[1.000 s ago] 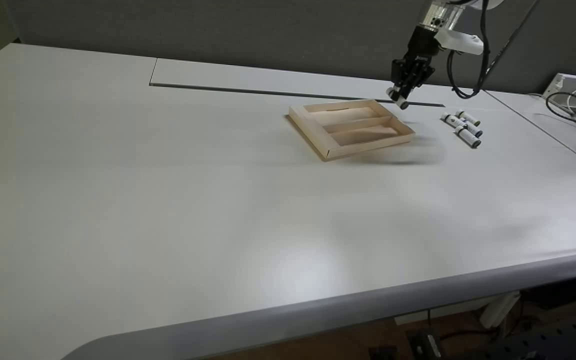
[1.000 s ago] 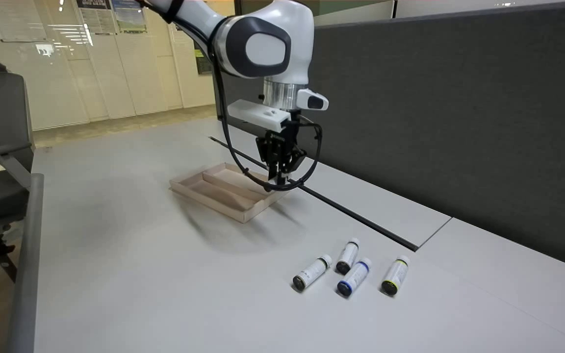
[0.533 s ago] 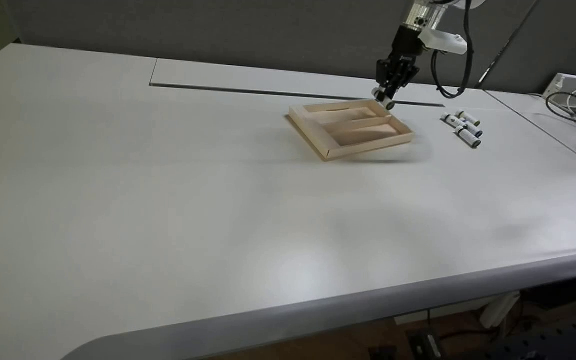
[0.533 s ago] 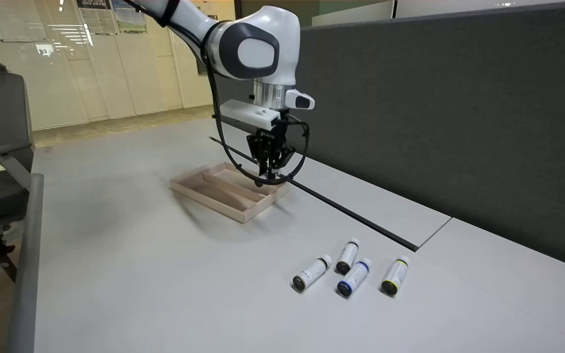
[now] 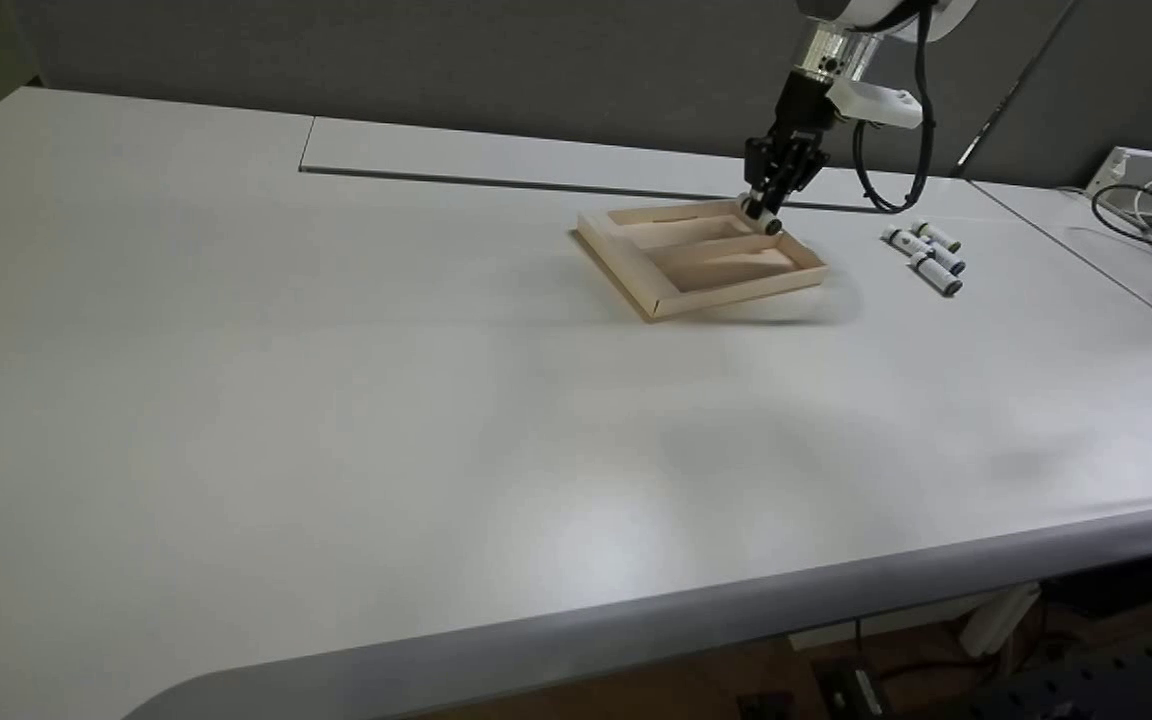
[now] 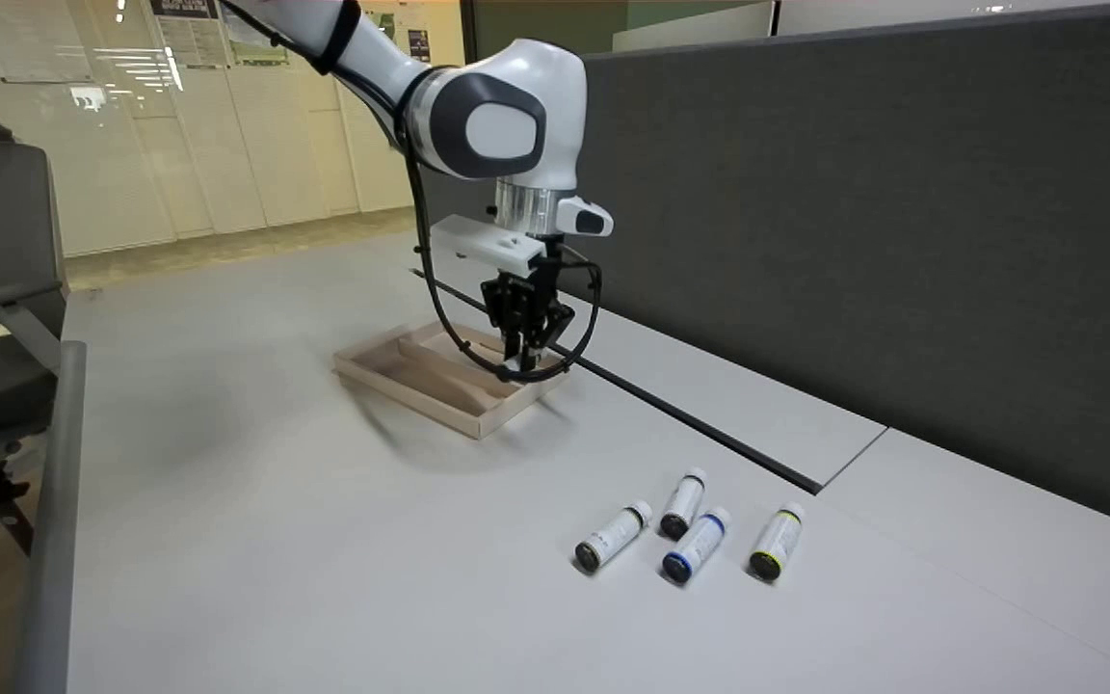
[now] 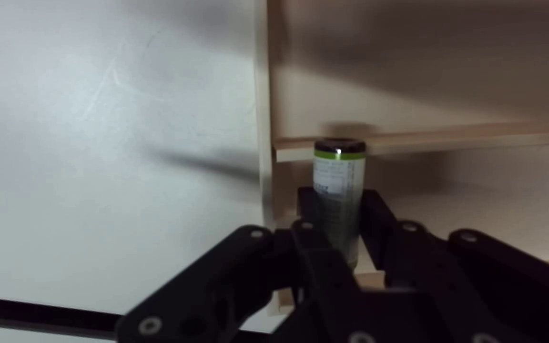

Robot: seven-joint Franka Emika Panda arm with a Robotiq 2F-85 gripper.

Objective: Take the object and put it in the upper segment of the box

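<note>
Clamped in the gripper (image 7: 336,205), a green-banded vial (image 7: 339,178) hangs over the wooden tray (image 5: 621,262), gripped by its body probably to leave both ends free. In the wrist view its dark end overlaps the divider (image 7: 436,141); lowering here might snag. From the end rim (image 7: 263,119) just beside the gripper, the compartment (image 7: 493,205) below offers room to shift inward. Well apart from it, four similar vials (image 6: 697,547) lie on the counter (image 6: 324,578).

We read this as an office. We see 1 high-backed chair (image 6: 4,226), a dark partition (image 6: 883,241) and a white surface (image 6: 324,559).
</note>
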